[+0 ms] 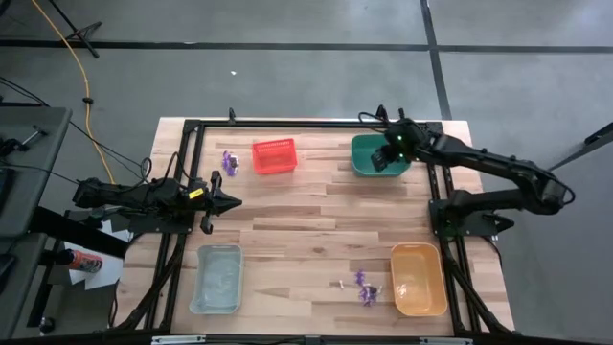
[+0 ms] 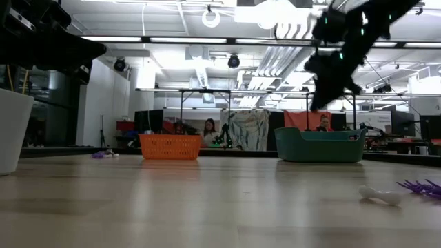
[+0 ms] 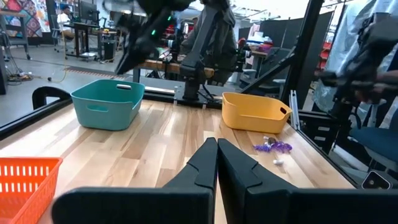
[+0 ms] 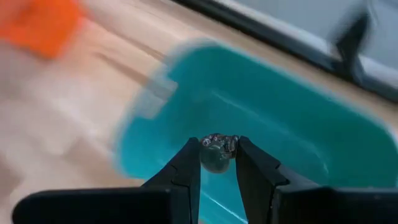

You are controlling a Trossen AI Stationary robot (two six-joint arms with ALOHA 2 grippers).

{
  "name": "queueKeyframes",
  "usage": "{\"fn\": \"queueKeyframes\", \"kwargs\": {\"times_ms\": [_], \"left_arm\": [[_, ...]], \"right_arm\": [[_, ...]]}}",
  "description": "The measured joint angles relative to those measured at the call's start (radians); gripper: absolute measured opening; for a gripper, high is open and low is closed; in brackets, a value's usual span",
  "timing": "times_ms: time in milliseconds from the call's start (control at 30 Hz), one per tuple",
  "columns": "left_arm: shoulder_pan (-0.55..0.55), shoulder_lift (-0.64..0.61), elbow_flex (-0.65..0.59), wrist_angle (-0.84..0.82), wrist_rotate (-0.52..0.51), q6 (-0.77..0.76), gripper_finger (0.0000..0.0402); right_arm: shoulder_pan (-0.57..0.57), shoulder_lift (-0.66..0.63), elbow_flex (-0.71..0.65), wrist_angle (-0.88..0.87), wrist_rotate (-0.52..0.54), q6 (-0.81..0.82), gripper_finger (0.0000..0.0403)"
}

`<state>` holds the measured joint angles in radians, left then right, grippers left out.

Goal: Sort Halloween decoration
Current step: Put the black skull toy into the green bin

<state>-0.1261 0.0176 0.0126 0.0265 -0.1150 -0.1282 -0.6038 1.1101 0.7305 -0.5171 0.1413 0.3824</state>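
A small dark, roundish Halloween decoration [image 4: 216, 153] sits between the fingers of my right gripper [image 4: 217, 148], which hangs over the teal bin [image 1: 364, 168] at the table's far right. In the low view the gripper [image 2: 322, 103] is above the bin's rim [image 2: 320, 134]. Purple spiky trinkets [image 1: 365, 287] [image 1: 230, 161] lie on the table near the orange bin and beside the red bin. My left gripper [image 1: 235, 201] waits shut at the table's left, level and holding nothing. My right gripper pinches the dark trinket's two sides [image 4: 205, 155] between its two fingers, at their free ends. The fingers slant down from above. The trinket is lifted clear, over the inside of the teal bin [image 4: 280, 118].
A red bin [image 1: 275, 156] stands at the far middle, a clear bin [image 1: 217, 278] at the near left and an orange bin [image 1: 419, 278] at the near right. A small white piece [image 2: 380, 195] lies by the purple trinkets [image 2: 417, 186]. Bare wood lies in the middle.
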Motion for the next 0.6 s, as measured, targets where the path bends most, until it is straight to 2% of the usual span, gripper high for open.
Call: {"fn": "queueKeyframes", "kwargs": {"times_ms": [167, 600], "left_arm": [[0.0, 0.0, 0.0, 0.0, 0.0, 0.0, 0.0], [0.0, 0.0, 0.0, 0.0, 0.0, 0.0, 0.0]], "right_arm": [[-0.068, 0.042, -0.055, 0.022, -0.022, 0.093, 0.0074], [-0.071, 0.266, -0.057, 0.027, -0.053, 0.247, 0.0078]]}}
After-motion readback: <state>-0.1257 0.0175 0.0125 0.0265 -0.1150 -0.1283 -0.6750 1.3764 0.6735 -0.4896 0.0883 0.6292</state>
